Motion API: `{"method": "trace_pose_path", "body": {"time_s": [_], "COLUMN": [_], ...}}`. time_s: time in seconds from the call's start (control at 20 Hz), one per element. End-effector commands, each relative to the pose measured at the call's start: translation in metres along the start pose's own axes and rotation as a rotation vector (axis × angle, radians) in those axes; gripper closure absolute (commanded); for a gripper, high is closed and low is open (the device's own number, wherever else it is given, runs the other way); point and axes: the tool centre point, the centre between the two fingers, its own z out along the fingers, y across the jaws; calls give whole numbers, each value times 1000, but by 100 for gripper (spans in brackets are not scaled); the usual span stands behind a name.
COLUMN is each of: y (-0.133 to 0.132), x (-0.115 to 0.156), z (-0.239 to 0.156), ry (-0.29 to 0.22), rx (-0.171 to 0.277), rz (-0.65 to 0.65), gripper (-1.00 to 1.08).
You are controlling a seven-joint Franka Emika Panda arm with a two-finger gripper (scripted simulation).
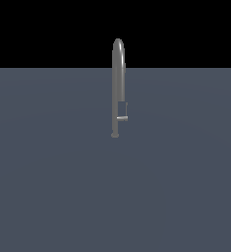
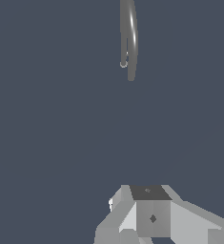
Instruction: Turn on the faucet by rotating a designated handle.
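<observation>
The faucet [image 1: 118,83] is a slim, smooth grey metal post with a rounded top, standing upright on a flat, matte slate-blue floor [image 1: 48,187]. Low on the faucet, toward the exterior view's right, juts the handle [image 1: 122,117], a short pale stub. The blocky white-grey gripper [image 2: 151,217] sits well apart from the faucet; its fingers are out of frame, so I cannot tell their spread.

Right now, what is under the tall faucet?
The faucet stands on its small round foot on the flat grey floor. The handle juts out just above the foot. Whatever lies beneath the foot is covered.
</observation>
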Motion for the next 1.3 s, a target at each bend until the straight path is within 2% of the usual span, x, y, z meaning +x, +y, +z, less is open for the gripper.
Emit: {"method": "trace_pose_path", "body": {"time_s": [0.0,0.25,0.65,0.95,1.25], "y": [-1,1,19,45,77], "x": [1,2,6,14,30], "z": [-13,-48,-106,-138,-159], "ry": [26,86,155,167,145], "rx": [40,154,389,572,753], "rz": [4,17,49,81,121], "gripper": [108,108,108,108,108]}}
